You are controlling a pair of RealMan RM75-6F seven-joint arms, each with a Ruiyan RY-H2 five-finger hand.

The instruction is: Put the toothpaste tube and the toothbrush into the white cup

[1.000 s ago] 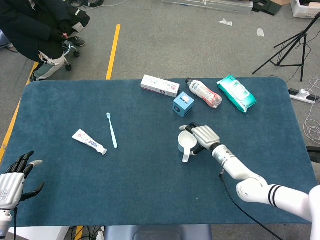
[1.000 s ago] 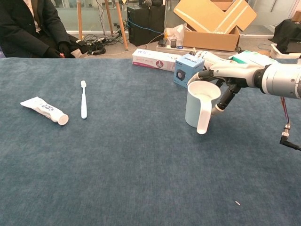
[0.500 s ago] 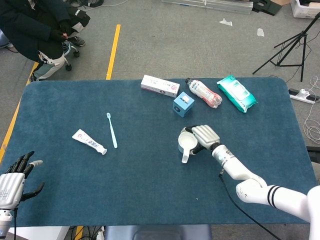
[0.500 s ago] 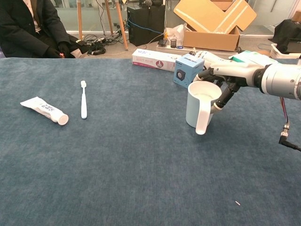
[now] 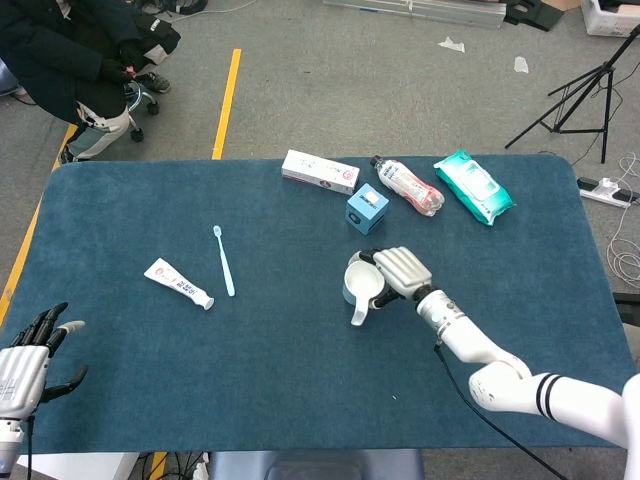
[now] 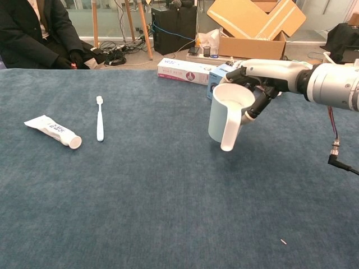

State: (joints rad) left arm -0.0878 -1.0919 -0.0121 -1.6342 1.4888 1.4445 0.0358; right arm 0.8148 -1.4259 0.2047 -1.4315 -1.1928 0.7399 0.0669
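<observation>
The white cup (image 6: 226,110) was in the grip of the right hand (image 6: 259,78), tipped a little toward the table's right side, with its long flat handle (image 6: 229,134) hanging down at the near side. In the chest view its base seemed just clear of the blue table cover (image 6: 140,196), though the head view did not settle whether it touched. The right hand (image 5: 400,270) came at the cup (image 5: 358,283) from the right, palm toward it, its fingers (image 6: 252,106) curled round the rim and the far wall. The forearm ran back toward the table's near right corner, a black cable trailing from it.

The toothbrush (image 5: 223,260) lay flat, well to the left of the cup, its head pointing to the far edge. Just beside it on the left lay the toothpaste tube (image 5: 178,283), angled, cap toward the near side. The two were close but apart.

The left hand (image 5: 28,360) hung at the near left corner, above the table top, fingers spread and holding nothing.

Along the far edge, behind the cup, stood a small blue box (image 5: 367,208), a long white carton (image 5: 320,171), a lying bottle (image 5: 407,185) and a teal packet of wipes (image 5: 473,186). A person in dark clothes (image 5: 80,60) sat beyond the far left corner.
</observation>
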